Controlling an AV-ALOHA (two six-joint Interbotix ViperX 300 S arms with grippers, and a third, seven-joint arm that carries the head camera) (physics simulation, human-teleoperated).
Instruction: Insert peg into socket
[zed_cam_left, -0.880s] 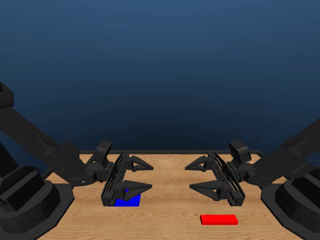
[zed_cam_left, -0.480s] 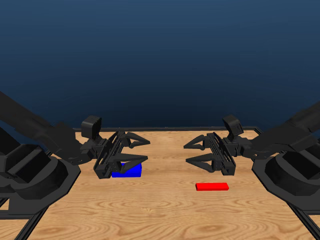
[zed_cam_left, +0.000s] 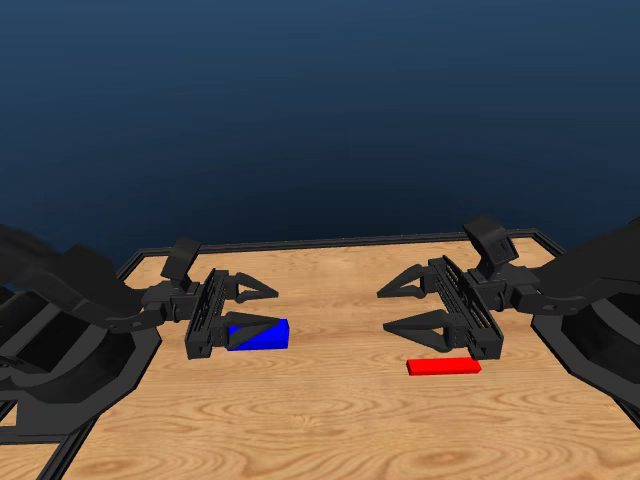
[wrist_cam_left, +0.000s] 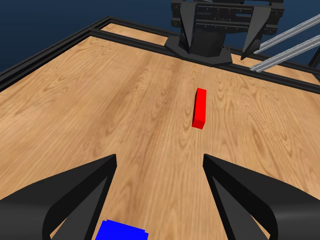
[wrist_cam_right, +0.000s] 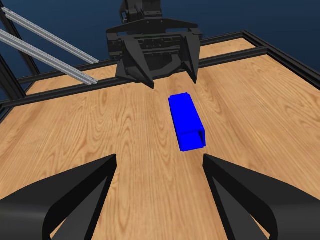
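Note:
The red peg (zed_cam_left: 443, 366) lies flat on the wooden table at the right, just in front of and below my right gripper (zed_cam_left: 383, 310), which hangs open and empty. The blue socket (zed_cam_left: 262, 335) lies on the table at the left, partly behind the near jaw of my left gripper (zed_cam_left: 272, 308), also open and empty. In the left wrist view the peg (wrist_cam_left: 200, 107) lies ahead of the open jaws and a corner of the socket (wrist_cam_left: 120, 232) shows under them. The right wrist view shows the socket (wrist_cam_right: 186, 120), its hollow end facing the camera, in front of the left gripper (wrist_cam_right: 155, 50).
A black frame rail (zed_cam_left: 330, 241) runs round the table's edge. The arms' bulky black bases (zed_cam_left: 60, 370) stand at both sides. Silver bars (wrist_cam_right: 45, 42) show past the rail in the wrist views.
The head camera has moved, so the whole picture has shifted. Both grippers stay open and empty. Peg and socket lie still on the table.

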